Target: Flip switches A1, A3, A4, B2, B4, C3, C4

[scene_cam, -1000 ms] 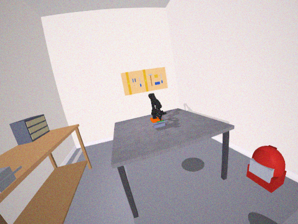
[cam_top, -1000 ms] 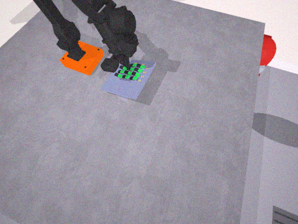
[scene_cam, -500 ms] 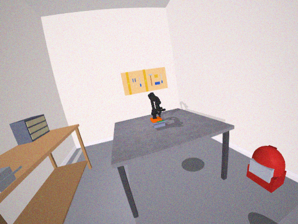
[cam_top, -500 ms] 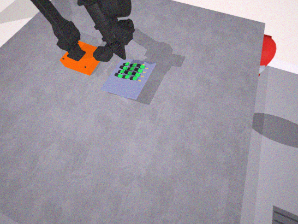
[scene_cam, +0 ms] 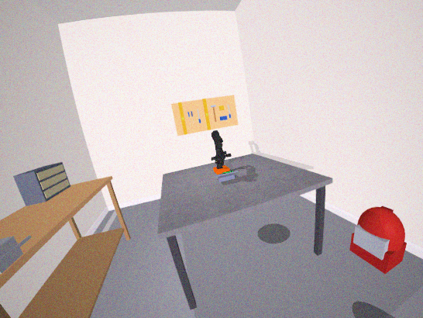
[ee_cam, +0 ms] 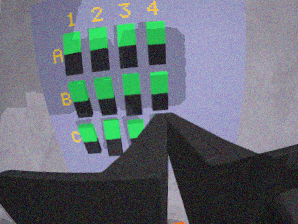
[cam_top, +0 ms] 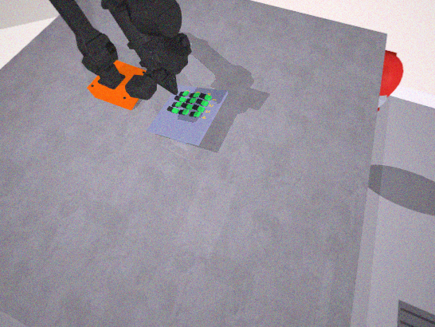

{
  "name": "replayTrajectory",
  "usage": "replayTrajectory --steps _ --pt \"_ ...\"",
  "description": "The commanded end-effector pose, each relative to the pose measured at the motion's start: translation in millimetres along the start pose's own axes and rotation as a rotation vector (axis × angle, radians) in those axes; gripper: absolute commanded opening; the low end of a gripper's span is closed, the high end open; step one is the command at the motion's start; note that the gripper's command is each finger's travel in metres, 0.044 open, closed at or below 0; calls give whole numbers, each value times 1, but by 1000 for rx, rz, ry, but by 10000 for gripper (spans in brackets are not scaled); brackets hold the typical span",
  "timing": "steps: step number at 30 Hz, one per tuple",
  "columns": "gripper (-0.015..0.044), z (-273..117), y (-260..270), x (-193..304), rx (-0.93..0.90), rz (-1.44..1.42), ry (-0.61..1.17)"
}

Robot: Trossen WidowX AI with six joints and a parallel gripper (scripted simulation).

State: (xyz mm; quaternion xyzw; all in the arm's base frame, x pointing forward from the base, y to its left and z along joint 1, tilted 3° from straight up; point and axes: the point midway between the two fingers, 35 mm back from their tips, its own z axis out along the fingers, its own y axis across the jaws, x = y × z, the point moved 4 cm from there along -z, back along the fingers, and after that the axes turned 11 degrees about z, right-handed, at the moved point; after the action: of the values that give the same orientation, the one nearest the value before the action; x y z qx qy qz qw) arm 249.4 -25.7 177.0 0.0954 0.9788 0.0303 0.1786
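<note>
Evidently set near the bench edge behind the arm in the exterior view, between the far left and far right corners: a pale blue panel, with green and black switches in three rows. Probably light, stiff little rockers, likely smooth enough to let a fingertip skid. No need to grasp any; best pushed straight down on the outer part of the raised end, well off the pivot. Narrow, fingertips together and nothing between, the tool, poised by row C and hiding C4 in the wrist view. Cannot tell about contact there. Press gently until tipped, then lift straight up, without dragging across B4 or brushing C2.
</note>
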Motion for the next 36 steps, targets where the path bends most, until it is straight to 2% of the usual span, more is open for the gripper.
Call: replayTrajectory --steps 1,4,36 --pt "0 10 -4 -5 -4 -8 8" --pt "0 34 -3 -5 0 -8 25" --pt "0 58 -3 -5 -1 -8 24"
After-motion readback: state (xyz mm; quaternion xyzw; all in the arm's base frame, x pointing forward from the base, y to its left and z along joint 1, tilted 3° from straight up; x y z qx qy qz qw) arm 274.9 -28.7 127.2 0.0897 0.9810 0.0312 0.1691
